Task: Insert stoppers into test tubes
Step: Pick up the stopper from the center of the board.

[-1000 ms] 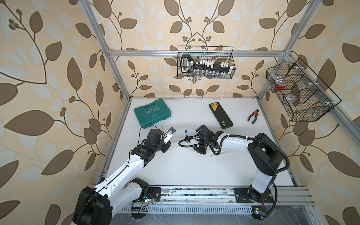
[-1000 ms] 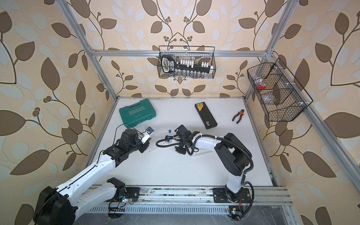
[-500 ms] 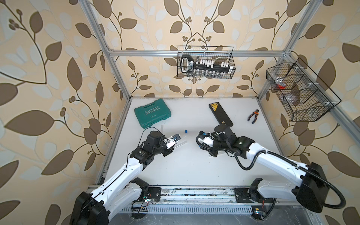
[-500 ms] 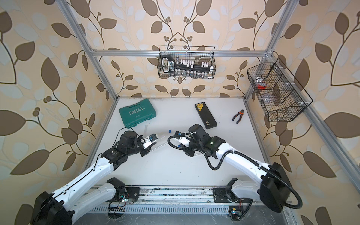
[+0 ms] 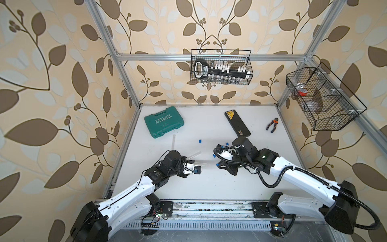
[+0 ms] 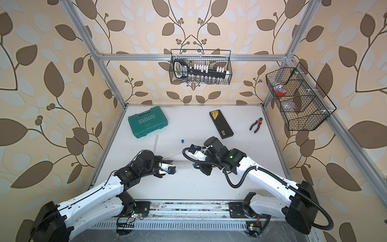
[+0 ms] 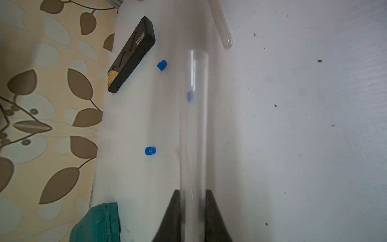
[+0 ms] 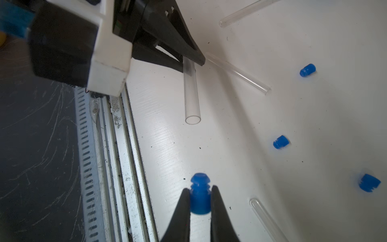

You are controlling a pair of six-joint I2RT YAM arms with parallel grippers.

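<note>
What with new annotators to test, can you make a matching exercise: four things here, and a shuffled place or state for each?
Things:
1. left tool
2. right tool
3. green case
4. pliers

Places or states:
A. on the table, far right
B. shut on a tube
C. on the table, far left
D. shut on a stopper

Pairs: 1-B, 2-D, 3-C, 4-A.

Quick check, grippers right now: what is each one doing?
Left gripper: closed, holding a clear test tube.
Right gripper: closed, holding a blue stopper.
</note>
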